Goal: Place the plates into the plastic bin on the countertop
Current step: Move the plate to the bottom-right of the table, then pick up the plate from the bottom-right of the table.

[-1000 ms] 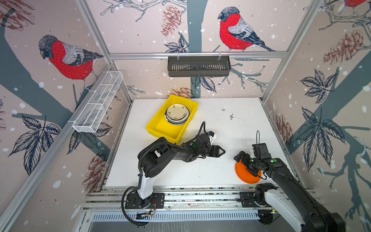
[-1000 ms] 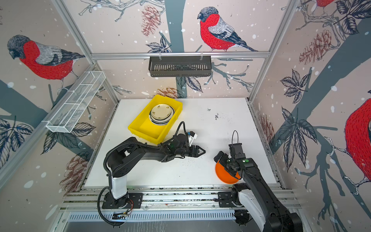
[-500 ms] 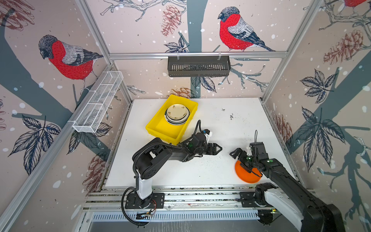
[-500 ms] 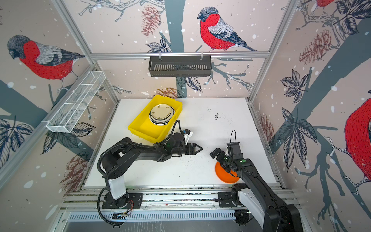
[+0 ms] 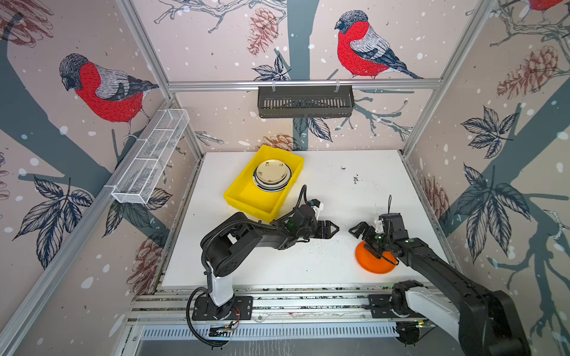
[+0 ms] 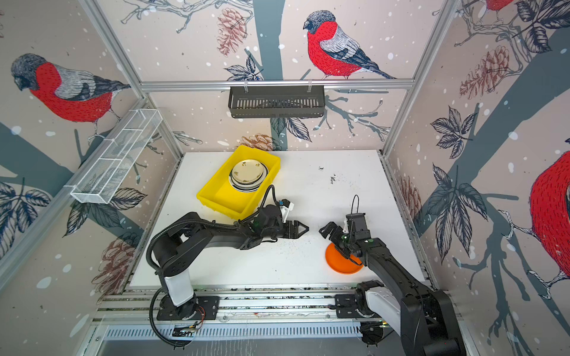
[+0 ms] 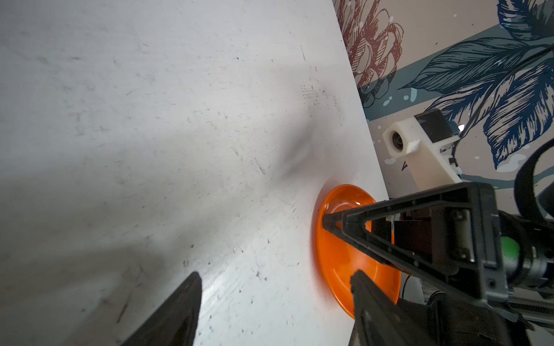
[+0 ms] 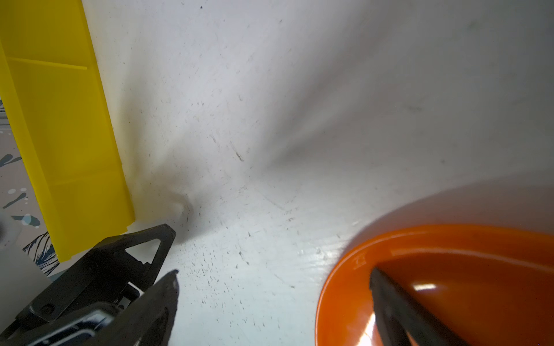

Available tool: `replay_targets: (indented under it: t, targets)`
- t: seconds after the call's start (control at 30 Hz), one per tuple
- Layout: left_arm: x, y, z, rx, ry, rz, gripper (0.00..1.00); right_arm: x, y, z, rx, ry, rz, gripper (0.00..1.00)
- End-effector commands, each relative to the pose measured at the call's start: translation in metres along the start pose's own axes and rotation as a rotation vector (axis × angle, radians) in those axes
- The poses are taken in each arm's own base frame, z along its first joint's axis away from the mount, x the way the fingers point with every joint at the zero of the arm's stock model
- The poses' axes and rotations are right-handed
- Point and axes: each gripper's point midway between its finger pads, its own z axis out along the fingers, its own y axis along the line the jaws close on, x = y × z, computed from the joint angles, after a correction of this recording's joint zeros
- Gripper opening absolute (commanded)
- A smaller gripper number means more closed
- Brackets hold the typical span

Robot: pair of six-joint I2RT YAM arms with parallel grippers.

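Orange plate (image 5: pixel 373 266) sits partly beneath the spread right pincer (image 5: pixel 365 242) (left pincer (image 5: pixel 334 228) also spread, empty).

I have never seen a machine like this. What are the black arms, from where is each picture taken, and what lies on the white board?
These are two robot arms, bolted to a rail at the front of a white countertop. Two pictures look down from above on the whole scene, side by side. The other two come from a small camera on each arm's wrist, so each looks along that arm's tool.

On the countertop stands a yellow bin with a stack of plates inside, a cream floral one on top. One orange plate lies apart, near the front.

The right tool is open, with one finger over the plate and one outside its rim; it grips nothing yet. The left tool is also open and empty, pointing toward the right one.
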Motion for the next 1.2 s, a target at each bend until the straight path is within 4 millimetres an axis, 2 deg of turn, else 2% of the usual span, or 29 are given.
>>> replay_targets:
  t: [0.0,0.27,0.43,0.63,0.8,0.9,1.0,1.07,1.17]
  targets:
    - [-0.004,-0.002,-0.001,0.003,-0.02,0.006,0.78,-0.001,-0.006,0.003,0.019,-0.005,0.007,1.0]
    - [-0.006,-0.003,-0.002,-0.003,-0.023,0.008,0.78,-0.02,0.005,0.007,-0.02,-0.047,0.018,1.0]
    - [-0.008,-0.004,-0.003,-0.011,-0.023,0.016,0.78,-0.045,0.018,-0.005,-0.034,-0.153,0.01,1.0]
    - [-0.007,-0.006,-0.005,-0.006,-0.023,0.016,0.78,-0.063,0.027,-0.018,-0.069,-0.202,0.027,1.0]
    - [0.005,-0.016,-0.007,0.041,0.01,0.025,0.78,-0.074,0.038,-0.042,-0.063,-0.254,-0.025,1.0]
    - [0.017,-0.027,-0.005,0.088,0.043,0.045,0.78,-0.077,0.037,-0.054,-0.044,-0.302,-0.052,1.0]
    - [0.026,-0.029,0.005,0.1,0.084,0.029,0.78,-0.074,0.036,-0.059,-0.059,-0.317,-0.044,1.0]
    - [0.027,-0.031,0.01,0.108,0.069,0.001,0.77,-0.067,0.037,-0.059,-0.086,-0.3,-0.039,1.0]
    - [0.024,-0.041,0.019,0.138,0.055,-0.008,0.77,-0.049,0.027,-0.056,-0.057,-0.237,-0.018,1.0]
